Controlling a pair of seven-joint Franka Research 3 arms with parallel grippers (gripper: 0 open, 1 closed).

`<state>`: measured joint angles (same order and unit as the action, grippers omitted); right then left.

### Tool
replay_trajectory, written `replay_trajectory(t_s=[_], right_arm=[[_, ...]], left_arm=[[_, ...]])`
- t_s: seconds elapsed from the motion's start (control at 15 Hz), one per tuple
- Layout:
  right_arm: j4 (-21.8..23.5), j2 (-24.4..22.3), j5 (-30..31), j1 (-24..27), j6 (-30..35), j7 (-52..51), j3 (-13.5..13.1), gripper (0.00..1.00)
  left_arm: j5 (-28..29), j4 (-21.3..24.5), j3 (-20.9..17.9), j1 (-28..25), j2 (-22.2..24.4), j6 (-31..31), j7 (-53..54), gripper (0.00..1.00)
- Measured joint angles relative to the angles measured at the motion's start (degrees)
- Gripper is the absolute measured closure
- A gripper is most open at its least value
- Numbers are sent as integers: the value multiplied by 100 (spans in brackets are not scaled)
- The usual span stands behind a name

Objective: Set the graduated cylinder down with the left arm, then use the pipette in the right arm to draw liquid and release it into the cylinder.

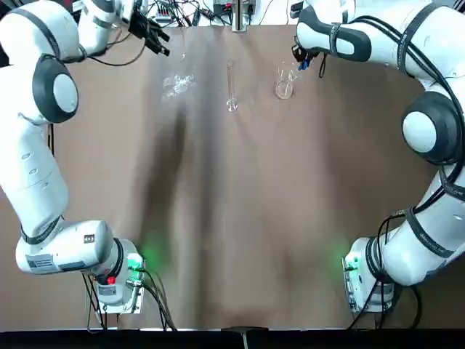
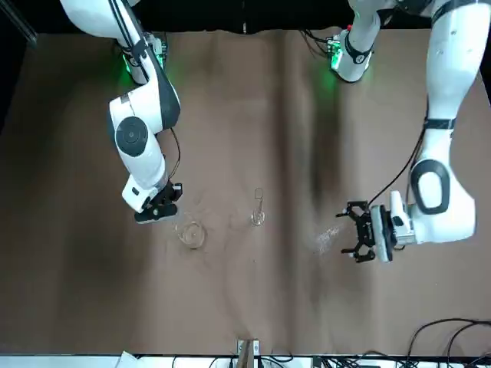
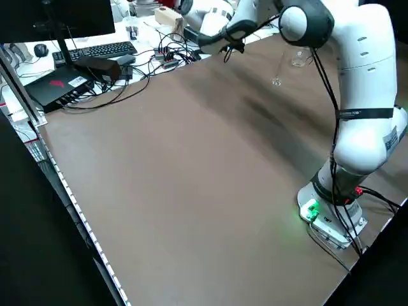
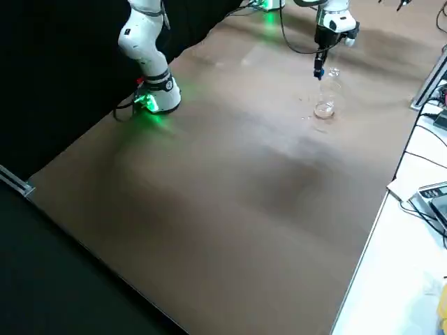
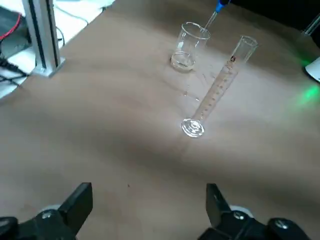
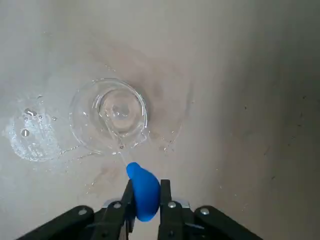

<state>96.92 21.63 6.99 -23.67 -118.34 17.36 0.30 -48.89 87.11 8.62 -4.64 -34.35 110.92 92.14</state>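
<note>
The graduated cylinder (image 1: pixel 231 86) stands upright on its foot on the brown table, alone, at the far middle; the left wrist view shows its printed scale (image 5: pixel 216 92). My left gripper (image 1: pixel 157 38) hovers open and empty to its left, fingers (image 5: pixel 76 204) spread wide. A short clear beaker (image 1: pixel 284 84) stands right of the cylinder (image 2: pixel 258 207). Above the beaker (image 6: pixel 111 112) my right gripper (image 6: pixel 145 194) is shut on the pipette (image 6: pixel 143 189) by its blue bulb, with the thin tube pointing down into the beaker's mouth. I can make out a little clear liquid in the beaker.
A patch of wet, shiny spots lies on the table near the left gripper. A wet patch (image 6: pixel 29 134) sits beside the beaker. A metal post (image 5: pixel 43 39) and cables (image 1: pixel 182 11) line the far edge. A keyboard (image 3: pixel 95 50) lies on the bench beyond.
</note>
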Motion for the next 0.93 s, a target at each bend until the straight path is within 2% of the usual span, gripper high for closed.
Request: replay_trajectory(t_s=[0.2,0.27,0.33,0.73,0.93], right_arm=[[-13,0,-69,28,2,13,-17,72],[-28,0,-112,33,2,13,-22,72],[-55,0,-143,35,2,15,-25,72],[-112,0,-229,35,16,21,-25,74],[-116,0,-295,36,18,27,-28,74]], left_arm=[[704,3,-10,-102,440,-317,-1269,0],[917,4,-10,-118,577,-443,-1757,0],[1368,3,-18,-131,844,-691,-2708,0],[3067,4,-29,-130,1861,-1622,-5508,0],[4054,25,-1,-99,2358,-2042,-6322,0]])
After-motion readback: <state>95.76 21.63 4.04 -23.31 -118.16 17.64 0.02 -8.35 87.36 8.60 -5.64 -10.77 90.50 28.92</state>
